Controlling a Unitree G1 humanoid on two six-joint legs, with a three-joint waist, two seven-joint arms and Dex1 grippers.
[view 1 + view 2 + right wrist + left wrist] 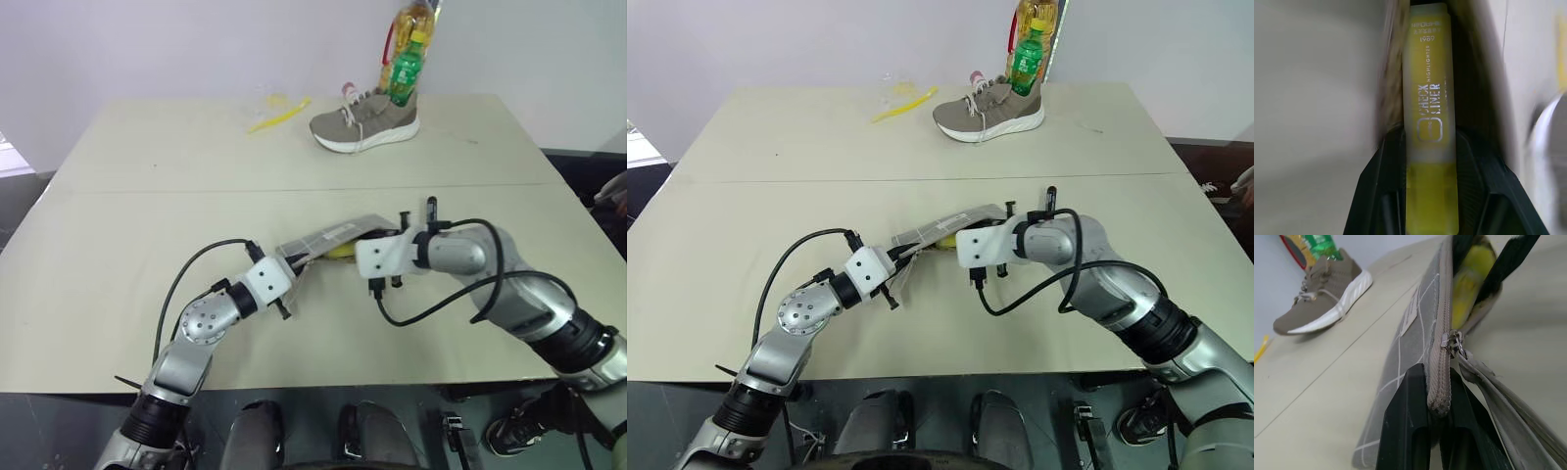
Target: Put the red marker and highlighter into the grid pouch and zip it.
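Note:
The grid pouch (328,235) lies lifted at its near end in the middle of the table, its mouth open. My left gripper (1439,396) is shut on the pouch's zipper edge at that end, just short of the metal zipper pull (1452,340). My right gripper (1429,142) is shut on the yellow highlighter (1429,112), and the highlighter's front end sits in the pouch's open mouth (1471,279). In the head views the right gripper (351,251) meets the pouch from the right. The red marker is out of view.
A beige shoe (365,120) stands at the far side of the table with a green bottle (406,69) in it and a yellow bottle (419,24) behind. A thin yellow strip (277,115) lies left of the shoe. A seam (196,190) crosses the table.

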